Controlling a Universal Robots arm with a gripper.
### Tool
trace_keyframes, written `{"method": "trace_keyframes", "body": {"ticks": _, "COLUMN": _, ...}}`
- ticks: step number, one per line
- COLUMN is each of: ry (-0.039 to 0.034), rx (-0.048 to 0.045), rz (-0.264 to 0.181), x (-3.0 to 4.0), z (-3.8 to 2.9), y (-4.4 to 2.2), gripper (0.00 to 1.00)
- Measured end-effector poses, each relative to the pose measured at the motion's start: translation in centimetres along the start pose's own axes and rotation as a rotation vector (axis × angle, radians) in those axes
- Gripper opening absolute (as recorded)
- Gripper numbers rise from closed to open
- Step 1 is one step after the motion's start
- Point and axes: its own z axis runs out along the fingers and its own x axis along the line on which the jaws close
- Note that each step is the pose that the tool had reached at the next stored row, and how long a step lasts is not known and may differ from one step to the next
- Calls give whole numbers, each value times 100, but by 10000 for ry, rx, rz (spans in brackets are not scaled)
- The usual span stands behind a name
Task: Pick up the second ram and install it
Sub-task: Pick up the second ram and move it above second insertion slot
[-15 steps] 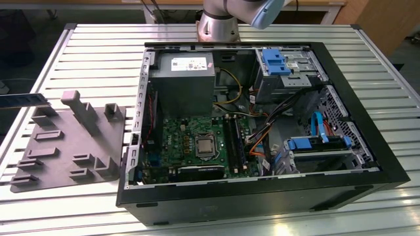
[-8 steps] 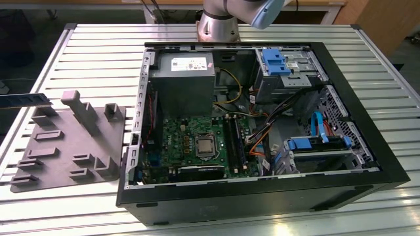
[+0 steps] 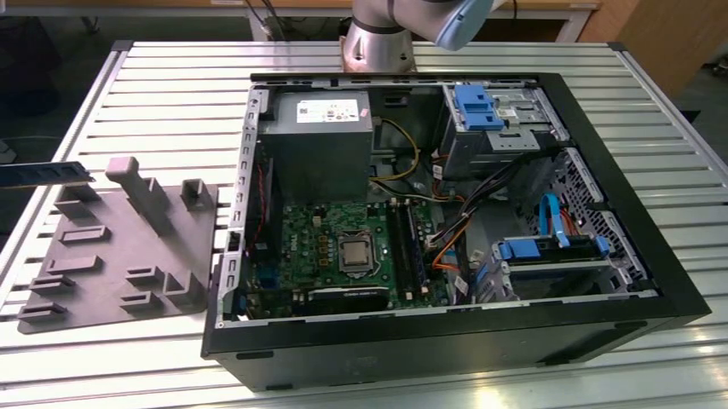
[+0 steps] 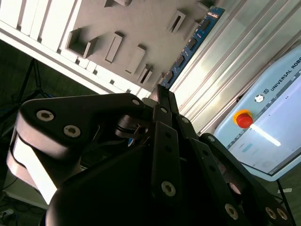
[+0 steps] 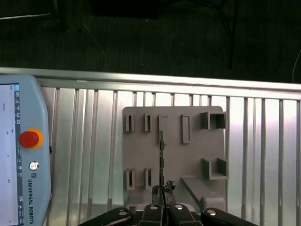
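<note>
Tray (image 3: 108,256): grey, moulded — laid on the slatted table (image 3: 170,94).
Computer case (image 3: 455,341): laid open beside the tray.
Pendant (image 5: 35,113): red button (image 5: 29,139) fitted.

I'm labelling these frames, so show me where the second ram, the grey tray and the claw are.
second ram (image 4: 192,43): second wrist view, on a chip mid-stick.
grey tray (image 5: 183,160): first wrist view, bare flat surface between slots.
claw (image 5: 162,188): first wrist view, midway between fingertips shut on the ram.

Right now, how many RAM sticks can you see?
1: the second ram, clamped in the hand over the grey tray, at the exterior view's left. I can't tell whether another is seated in the motherboard sockets.
</note>
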Motion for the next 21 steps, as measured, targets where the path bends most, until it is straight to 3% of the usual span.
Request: {"method": "trace_keyframes", "body": {"ticks": 21, "ry": 0, "rx": 0, "rz": 0, "x": 2, "z": -4, "y": -74, "gripper": 12}}
